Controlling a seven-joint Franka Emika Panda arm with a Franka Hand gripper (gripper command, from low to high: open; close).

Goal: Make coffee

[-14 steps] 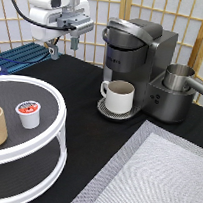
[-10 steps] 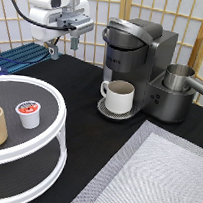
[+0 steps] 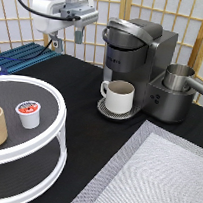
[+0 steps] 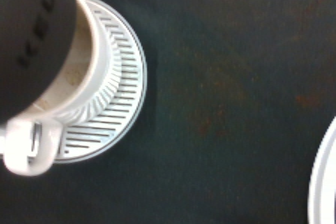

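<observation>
Gripper (image 3: 67, 36) empty, fingers parted, beside grey coffee machine (image 3: 138, 63); small white red-lidded pod (image 3: 28, 113) lies toward exterior view's bottom-left, upright on white round tray (image 3: 49, 97).

Surface: black table (image 3: 81, 137) | coffee machine (image 3: 143, 63) at rear, landmark | 1 blue ridged mat (image 3: 26, 57) far to the exterior view's left of machine | 1 white 2-tier round stand (image 3: 45, 144) below-left of machine | 1 grey woven mat (image 3: 152, 179) below machine.
</observation>
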